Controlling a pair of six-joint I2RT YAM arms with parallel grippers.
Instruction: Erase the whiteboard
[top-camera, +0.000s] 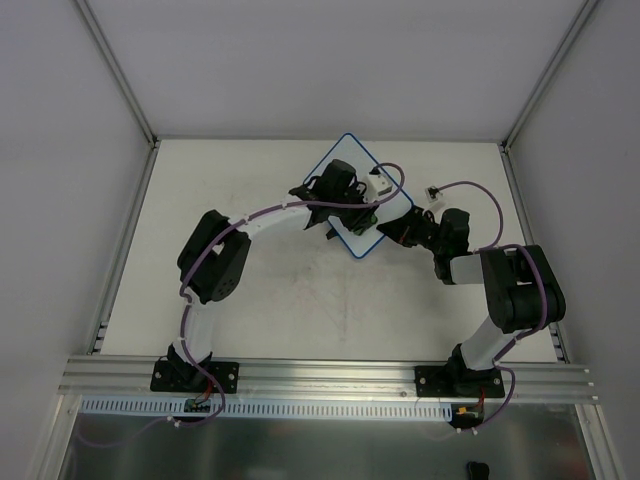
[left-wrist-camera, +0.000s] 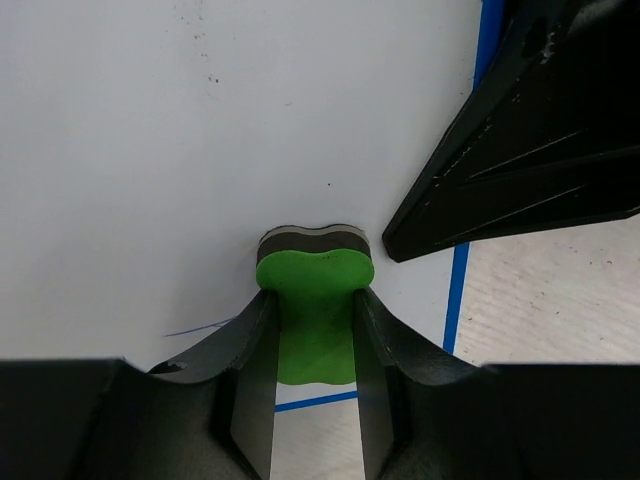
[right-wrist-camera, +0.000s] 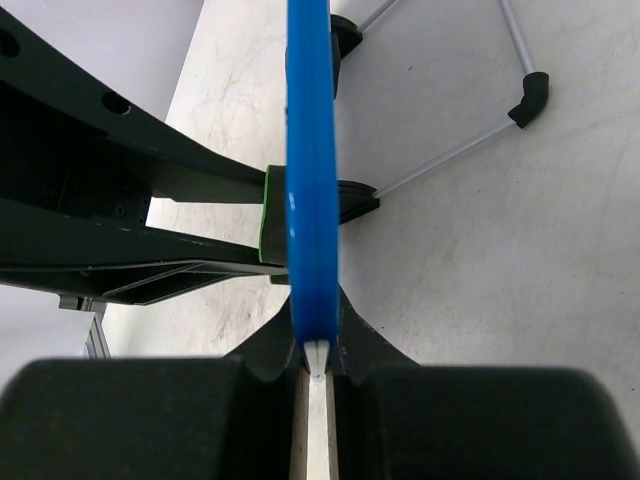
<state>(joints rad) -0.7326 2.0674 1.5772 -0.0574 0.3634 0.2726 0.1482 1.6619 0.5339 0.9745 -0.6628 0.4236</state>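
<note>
The whiteboard (top-camera: 352, 160) lies turned like a diamond at the back middle of the table, its blue frame (left-wrist-camera: 457, 290) round it. My left gripper (top-camera: 338, 205) is over the board, shut on the green eraser (left-wrist-camera: 314, 290), whose felt end presses on the white surface (left-wrist-camera: 150, 150). A faint blue stroke (left-wrist-camera: 200, 328) remains beside the left finger. My right gripper (top-camera: 393, 228) is shut on the board's right edge. In the right wrist view the frame (right-wrist-camera: 312, 170) runs edge-on between the fingers of the right gripper (right-wrist-camera: 316, 345). The eraser's edge (right-wrist-camera: 265, 215) shows there too.
The right gripper's finger (left-wrist-camera: 530, 150) lies over the board's corner close to the eraser. Thin wire legs with black ends (right-wrist-camera: 450, 150) stick out under the board. Grey enclosure walls stand left, right and behind; an aluminium rail (top-camera: 320, 372) runs along the near edge.
</note>
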